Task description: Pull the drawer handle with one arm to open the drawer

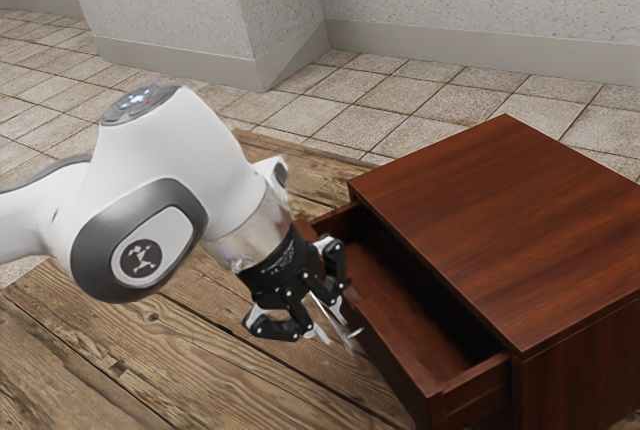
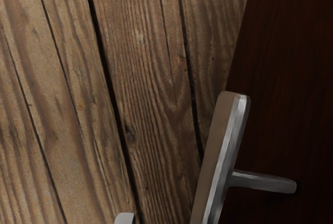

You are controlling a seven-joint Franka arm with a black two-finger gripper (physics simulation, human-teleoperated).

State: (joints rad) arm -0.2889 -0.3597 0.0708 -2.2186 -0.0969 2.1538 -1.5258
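The drawer (image 1: 420, 335) stood partly open from the cabinet (image 1: 520, 230). My hand (image 1: 300, 325) was at the handle (image 2: 223, 146); I could not tell whether it had closed on the bar. A loose hold could slip off and stall the pull.

No words, numbers or brand names can be read in either view; the one mark is a small white emblem (image 1: 140, 258) in a black disc on the grey joint cap (image 1: 178, 222) of the white arm (image 1: 170, 150), seen in the exterior view. It is a branching figure with dots at its tips; a logo shape, not letters or digits.
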